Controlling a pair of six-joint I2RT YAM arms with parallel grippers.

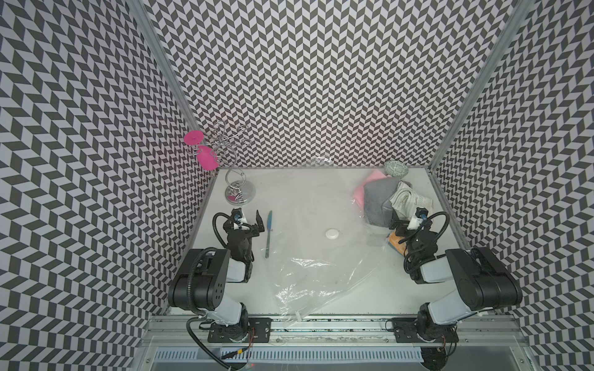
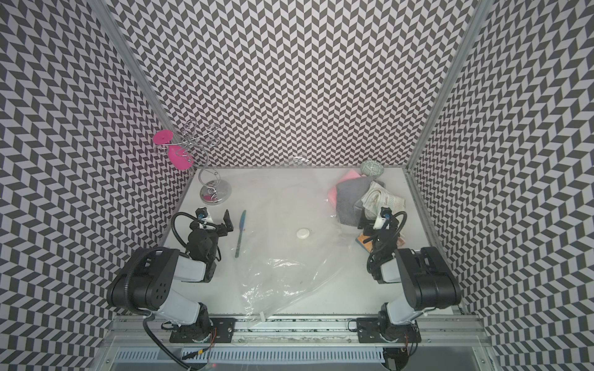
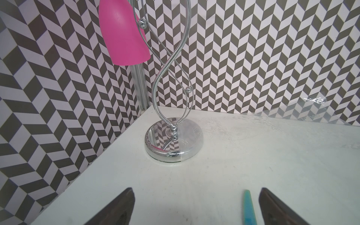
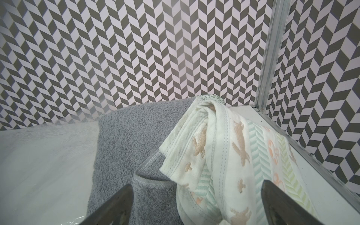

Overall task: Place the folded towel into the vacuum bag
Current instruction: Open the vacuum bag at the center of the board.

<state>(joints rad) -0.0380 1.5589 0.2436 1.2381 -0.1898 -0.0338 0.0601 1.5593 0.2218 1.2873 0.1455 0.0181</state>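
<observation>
Sprawling over the bench (image 1: pixel 385 295) in a top view, the vacuum bag (image 1: pixel 308 273) has the folded towel (image 1: pixel 374 199) at two o'clock. Left wrist: left gripper (image 3: pixel 194 206) fingers apart, empty. Right wrist: right gripper (image 4: pixel 194 210) fingers apart, empty; best pinch the grey fold, not the patterned cloth (image 4: pixel 224 152).

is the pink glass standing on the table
No, the pink glass hangs mouth down from the chrome rack, well above the table.

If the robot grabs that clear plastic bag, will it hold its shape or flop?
Probably floppy: the vacuum bag lies in loose wrinkles, one corner reaching over the table edge. Likely slippery, given its glossy glare. Its white valve cap may weigh that spot down.
</observation>
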